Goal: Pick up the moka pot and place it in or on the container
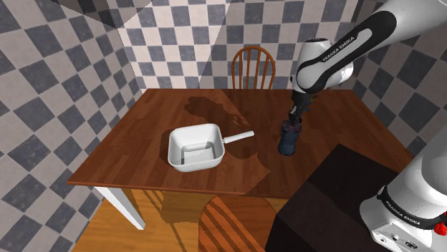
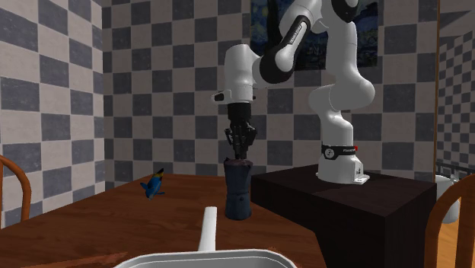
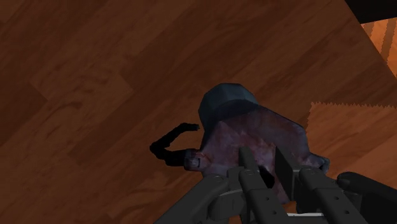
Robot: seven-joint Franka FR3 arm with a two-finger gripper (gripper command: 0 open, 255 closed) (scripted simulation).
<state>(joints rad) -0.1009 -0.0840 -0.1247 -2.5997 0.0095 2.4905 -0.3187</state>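
The moka pot (image 1: 289,137) (image 2: 238,189) (image 3: 254,130) is dark blue and stands upright on the brown wooden table (image 1: 165,107), near the side by the stand. My gripper (image 1: 294,116) (image 2: 241,148) (image 3: 268,170) comes straight down onto its top. The fingers (image 3: 249,167) stand close together and clasp the pot's upper part, with its black handle (image 3: 168,146) sticking out to one side. The container is a white square pan (image 1: 176,142) with a long handle (image 2: 208,228), resting on the table toward the shoulder view's left of the pot.
A wooden chair (image 1: 253,68) stands at the table's far side and another (image 1: 215,222) is tucked under the near edge. A small blue figure (image 2: 154,185) lies on the table beyond the pan. The dark stand (image 1: 337,200) abuts the table beside the pot.
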